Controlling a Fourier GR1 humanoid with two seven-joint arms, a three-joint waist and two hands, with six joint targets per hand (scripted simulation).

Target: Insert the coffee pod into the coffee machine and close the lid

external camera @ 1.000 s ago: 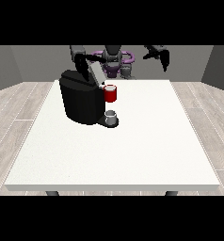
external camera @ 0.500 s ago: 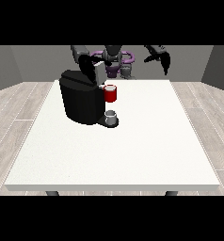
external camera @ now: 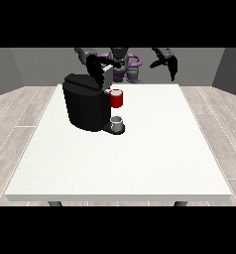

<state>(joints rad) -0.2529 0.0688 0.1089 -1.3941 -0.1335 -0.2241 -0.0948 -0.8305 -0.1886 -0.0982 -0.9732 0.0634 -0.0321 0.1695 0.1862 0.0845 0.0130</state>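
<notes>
Black coffee machine (external camera: 88, 106) sits at bench (external camera: 140, 158) ten o'clock. Hand at view's left (external camera: 96, 72) rests on its lid, fingers indistinguishable; other hand (external camera: 165, 63) hangs curled, holding nothing. Pod unseen. Lid-closing step; press down next.

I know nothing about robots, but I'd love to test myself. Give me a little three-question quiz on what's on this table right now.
1. True or false: the coffee machine stands nearer the view's right edge of the white table than its left.
2. What colour is the thing at the machine just above the small grey thing at its base?
3. Which hand is raised clear of the table, touching nothing: (a) the hand at the view's left, or (b) the hand at the view's right?

Key: 1 false, it stands towards the left. 2 red. 3 (b); the other hand is at the machine's top.
</notes>
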